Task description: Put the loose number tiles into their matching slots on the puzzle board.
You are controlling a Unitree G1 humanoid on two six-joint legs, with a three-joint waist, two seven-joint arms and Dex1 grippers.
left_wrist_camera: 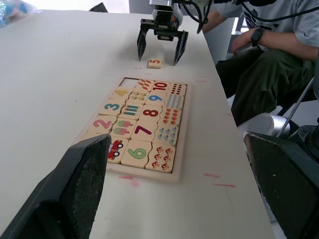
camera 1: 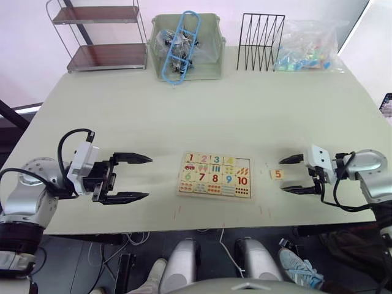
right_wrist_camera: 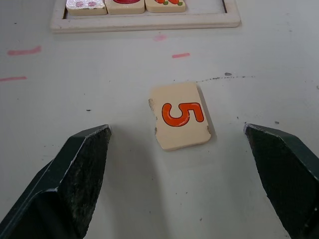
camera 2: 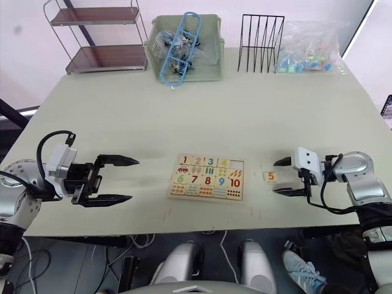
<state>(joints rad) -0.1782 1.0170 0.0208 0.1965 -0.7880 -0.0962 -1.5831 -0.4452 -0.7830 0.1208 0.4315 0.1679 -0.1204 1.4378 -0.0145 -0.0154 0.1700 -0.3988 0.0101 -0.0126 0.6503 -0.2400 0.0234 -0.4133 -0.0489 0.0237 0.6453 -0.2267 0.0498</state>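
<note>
Pale green bench [camera 1: 184, 116] spreads out in front of me, with a metal shelf rack [camera 1: 98, 33], a green bin [camera 1: 211, 52], a black wire rack [camera 1: 260, 41] and a clear bag of bits [camera 1: 309, 46] lined up along its 12 o'clock edge. A person sits just off the bench in my left wrist view.

Down near me lies the puzzle board [camera 1: 215, 174]. Its top row reads 1, 2, 3, 4, and then comes 1 bare slot [camera 2: 237, 164] at the row's 3 o'clock end. The lower rows look full, 6 through 10 and the counting pictures included.

So I judge 4 of the 5 loose tiles are home, and only the 5 tile [right_wrist_camera: 180, 115] is left. It lies flat on the bench, digit up, just off the board's 3 o'clock side and apart from it.

My right hand [camera 1: 293, 174] sits at 3 o'clock of that tile, fingers spread wide and gripping nothing; the tile lies ahead of the gap between them, touching neither.

My left hand [camera 1: 131, 178] waits at 9 o'clock of the board, well apart from it, also wide open and empty.

What remains, as I see it, is to grasp the 5 and seat it in that last slot.
</note>
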